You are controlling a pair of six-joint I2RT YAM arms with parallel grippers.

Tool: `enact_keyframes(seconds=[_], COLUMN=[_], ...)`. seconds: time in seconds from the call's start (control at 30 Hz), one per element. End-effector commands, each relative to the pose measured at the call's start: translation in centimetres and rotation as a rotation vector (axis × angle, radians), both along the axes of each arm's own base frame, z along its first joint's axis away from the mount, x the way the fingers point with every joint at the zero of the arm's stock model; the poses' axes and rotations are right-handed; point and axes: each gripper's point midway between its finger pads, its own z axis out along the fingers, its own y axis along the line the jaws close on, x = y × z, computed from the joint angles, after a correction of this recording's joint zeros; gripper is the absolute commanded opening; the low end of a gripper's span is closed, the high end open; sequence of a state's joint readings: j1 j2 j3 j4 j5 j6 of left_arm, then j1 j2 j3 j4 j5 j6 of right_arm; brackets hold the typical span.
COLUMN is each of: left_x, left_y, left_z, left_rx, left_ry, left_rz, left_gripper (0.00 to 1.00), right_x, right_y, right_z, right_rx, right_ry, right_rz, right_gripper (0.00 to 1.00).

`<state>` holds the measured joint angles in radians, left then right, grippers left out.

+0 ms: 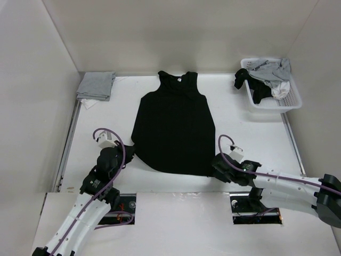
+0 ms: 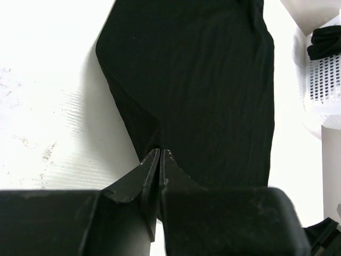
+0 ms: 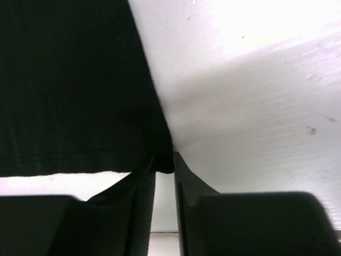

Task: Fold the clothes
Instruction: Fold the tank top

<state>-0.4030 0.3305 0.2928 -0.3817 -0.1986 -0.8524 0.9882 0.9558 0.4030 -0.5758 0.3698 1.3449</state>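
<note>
My left hand (image 2: 158,152) is closed tight on the near-left hem of the black top (image 1: 173,125), which lies flat on the tabletop (image 1: 250,138) with its neck at the far end. My right hand (image 3: 164,157) straddles the near-right corner, jaws narrow; I cannot tell if they bite. I should secure that corner first, then lift both evenly and carry the hem toward the neckline without dragging.

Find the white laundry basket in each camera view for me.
Top external: white laundry basket at upper right.
Left wrist: at the right edge, cut off.
Right wrist: not in it.
Shared landmark: the black top, in all three views.
</note>
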Motion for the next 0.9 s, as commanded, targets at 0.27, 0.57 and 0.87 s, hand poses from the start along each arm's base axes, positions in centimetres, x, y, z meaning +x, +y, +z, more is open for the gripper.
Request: enact_keyframes(seconds=[0.27, 0.57, 0.87], left_x=[1.3, -2.2, -7.1], left_y=[0.3, 3.8, 6.0], left_z=[8.0, 31.3, 49.4], left_rx=[-0.055, -0.221, -0.303], left_ry=[-0.194, -0.659, -1.004], left_rz=[0.028, 0.139, 0.159], left_gripper=[0.01, 0.01, 0.01], right_x=[3.9, 4.6, 2.4], right_y=[1.3, -2.2, -5.2], right_z=[8.9, 37.4, 57.7], right_rx=[0.133, 0.157, 0.192], right_ry=[-0.276, -0.835, -1.135], right_rz=[-0.019, 0.086, 0.130], right_gripper=[0.00, 0.00, 0.00])
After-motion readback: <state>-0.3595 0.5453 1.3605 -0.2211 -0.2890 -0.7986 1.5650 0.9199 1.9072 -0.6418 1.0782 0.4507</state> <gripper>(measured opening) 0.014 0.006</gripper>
